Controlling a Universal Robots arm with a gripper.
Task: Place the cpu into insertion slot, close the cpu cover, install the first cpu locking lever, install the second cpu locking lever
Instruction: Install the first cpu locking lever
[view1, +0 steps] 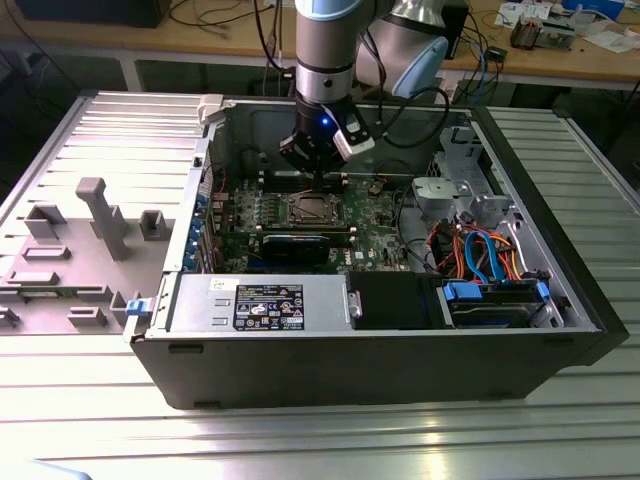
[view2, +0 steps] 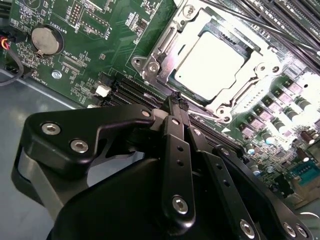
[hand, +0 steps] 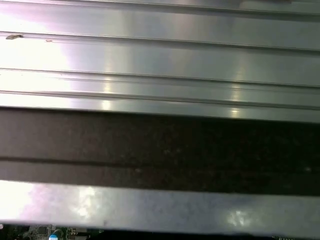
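One step apparently done: cpu (view2: 212, 60) seated in the insertion slot (view2: 146, 63), cpu cover (view2: 192, 25) seemingly down around it, latching hard to confirm. Gripper (view2: 177, 103) pinched closed, holding nothing, poised just beside the slot's corner. Probably the lever stage; calls for a fine, low push. Long black slots (view2: 131, 92) close underneath, open room above.

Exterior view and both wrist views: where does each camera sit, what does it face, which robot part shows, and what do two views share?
Exterior view: off the arm, looking down into the open computer case; arm and claw show.
Second wrist view: on the wrist, looking past the claw at the cpu in its cpu cover.
First wrist view: on the arm, facing the ribbed metal table and a dark band.
Shared: exterior and second wrist views both show claw and motherboard.
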